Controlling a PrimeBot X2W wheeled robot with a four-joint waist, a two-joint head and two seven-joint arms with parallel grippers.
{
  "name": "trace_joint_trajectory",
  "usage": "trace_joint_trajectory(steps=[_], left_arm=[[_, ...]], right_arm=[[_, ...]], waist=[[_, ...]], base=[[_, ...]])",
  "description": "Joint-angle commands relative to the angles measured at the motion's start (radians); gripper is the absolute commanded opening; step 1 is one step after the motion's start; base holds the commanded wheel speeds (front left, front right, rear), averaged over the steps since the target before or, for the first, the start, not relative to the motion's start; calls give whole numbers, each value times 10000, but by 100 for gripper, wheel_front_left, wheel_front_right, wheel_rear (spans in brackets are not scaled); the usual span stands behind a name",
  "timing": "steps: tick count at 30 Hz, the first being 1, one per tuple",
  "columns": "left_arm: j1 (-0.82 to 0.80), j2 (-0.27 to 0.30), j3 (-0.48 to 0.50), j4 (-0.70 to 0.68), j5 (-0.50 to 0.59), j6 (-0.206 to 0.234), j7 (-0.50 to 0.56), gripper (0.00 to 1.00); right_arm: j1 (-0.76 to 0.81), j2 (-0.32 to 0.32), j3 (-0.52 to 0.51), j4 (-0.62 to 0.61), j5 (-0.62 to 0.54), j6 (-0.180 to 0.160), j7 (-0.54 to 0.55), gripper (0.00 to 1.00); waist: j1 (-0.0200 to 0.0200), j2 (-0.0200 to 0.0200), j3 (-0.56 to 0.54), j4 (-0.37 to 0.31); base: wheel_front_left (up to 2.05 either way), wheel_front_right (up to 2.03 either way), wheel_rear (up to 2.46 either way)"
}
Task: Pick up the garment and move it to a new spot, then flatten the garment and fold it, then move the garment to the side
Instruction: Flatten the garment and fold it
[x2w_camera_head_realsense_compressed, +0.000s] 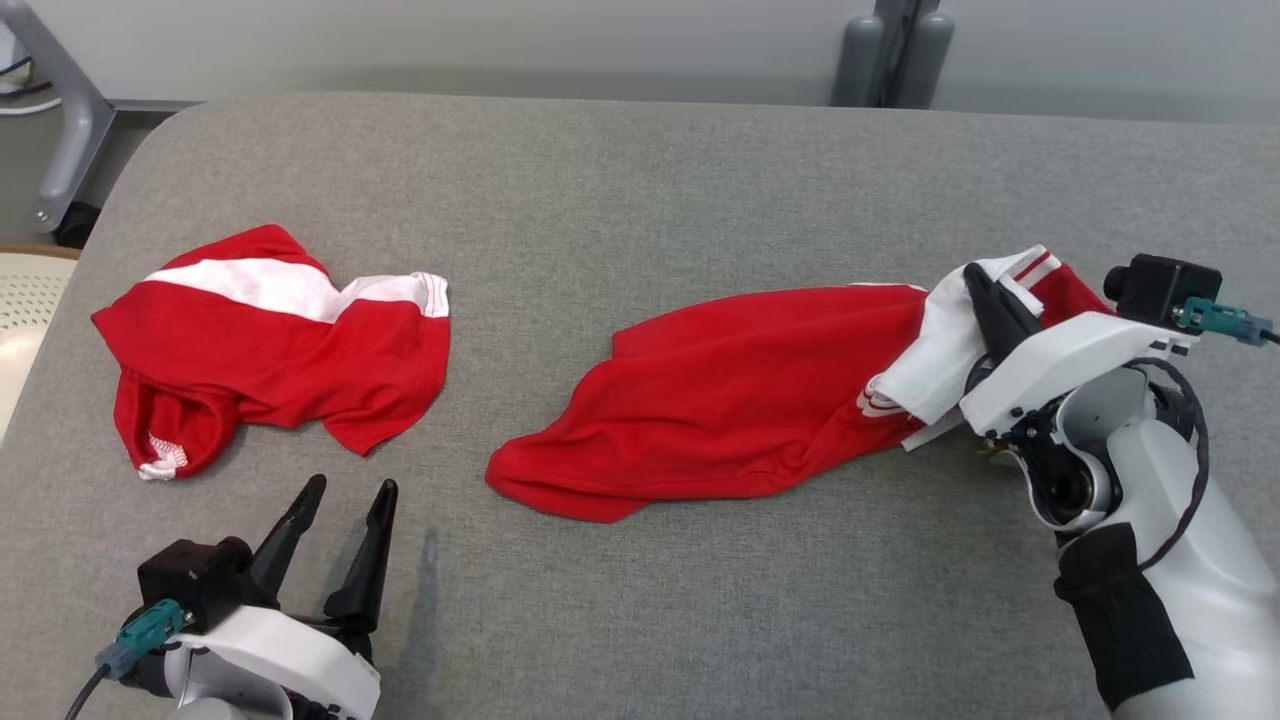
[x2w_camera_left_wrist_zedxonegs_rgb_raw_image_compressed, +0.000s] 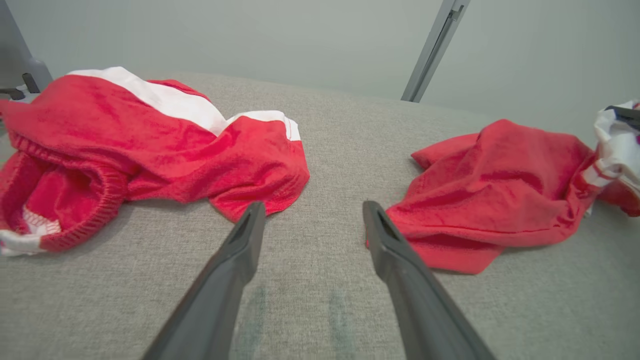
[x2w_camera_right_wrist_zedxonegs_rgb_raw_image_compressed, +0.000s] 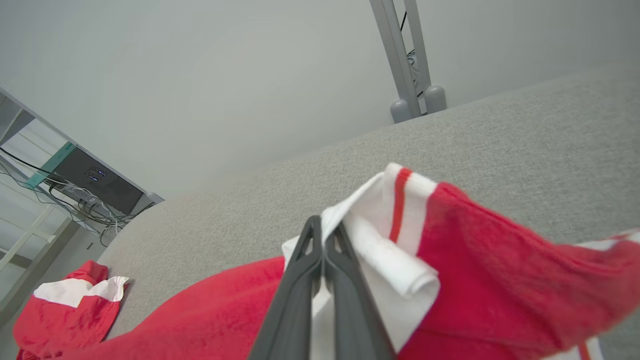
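Head view: garment (x2w_camera_head_realsense_compressed: 720, 400) stretches left-to-right, right fingers (x2w_camera_head_realsense_compressed: 996, 318) clamped on its white end, left fingers (x2w_camera_head_realsense_compressed: 288, 537) apart.

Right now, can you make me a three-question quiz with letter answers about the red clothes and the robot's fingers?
1. Where is the crumpled red-and-white garment that nothing touches?
A. on the robot's left part of the grey fabric table
B. on the floor
C. hanging from an arm

2. How many red-and-white garments lie on the table?
A. one
B. two
C. four

3. What are the right arm's dark fingers doing?
A. standing wide apart over bare table
B. holding a cup
C. shut on the white edge of the stretched-out red garment

Answers:
1 A, it lies on the table near the open left fingers, apart from them.
2 B, one lies on each side.
3 C, the right wrist view shows them pressed together on white cloth.
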Motion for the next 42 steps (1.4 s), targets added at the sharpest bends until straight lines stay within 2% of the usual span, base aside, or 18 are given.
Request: trace_joint_trajectory(steps=[1,2,5,9,14,18,23,31,38,39,40,41,42], left_arm=[[-265,19,28,65,-43,-45,-48,100],[-268,-4,21,119,-45,-77,-66,100],[-240,-77,-33,275,-39,-109,-87,100],[-173,-129,-43,367,-58,-62,-109,100],[-1,-200,-51,439,-96,51,-149,100],[-1,-231,-106,411,-73,33,-160,100],[-158,-169,-129,361,-74,-14,-136,100],[-182,-235,-218,560,-123,-72,-99,100],[-200,-307,-275,691,-153,-45,-126,100],[-204,-316,-284,701,-158,-42,-127,100],[-214,-314,-289,706,-164,-39,-129,100],[-228,-313,-289,709,-169,-39,-131,100],[-236,-314,-290,714,-181,-38,-133,100]], right_arm=[[-282,-36,-37,301,25,5,-182,71],[-451,-35,-47,567,36,5,-310,100],[-720,16,128,1115,159,5,-772,100],[-594,36,496,1255,307,5,-1189,100],[225,-174,872,820,618,5,-2072,100],[911,-313,995,609,682,5,-2383,100],[787,-182,1028,821,792,5,-2336,100],[121,42,739,1924,1203,5,-1212,100],[-237,105,549,2402,1527,5,-920,100],[-298,108,535,2430,1592,5,-888,96],[-359,113,524,2451,1688,5,-864,82],[-413,118,536,2449,1765,5,-872,47],[-444,120,577,2447,1855,5,-874,34]], waist=[[0,-1,66,80],[0,-1,58,91],[0,-1,-60,93],[0,-1,-220,20],[0,-1,-455,-146],[0,-1,-456,-229],[0,-1,-327,-171],[0,-1,-390,164],[0,-1,-485,303],[0,-1,-485,311],[0,-1,-478,317],[0,-1,-469,322],[0,-1,-463,328]], base=[[0,0,0],[0,0,0],[0,0,0],[0,0,0],[0,0,0],[0,0,0],[0,0,0],[0,0,0],[0,0,0],[0,0,0],[0,0,0],[0,0,0],[0,0,0]])
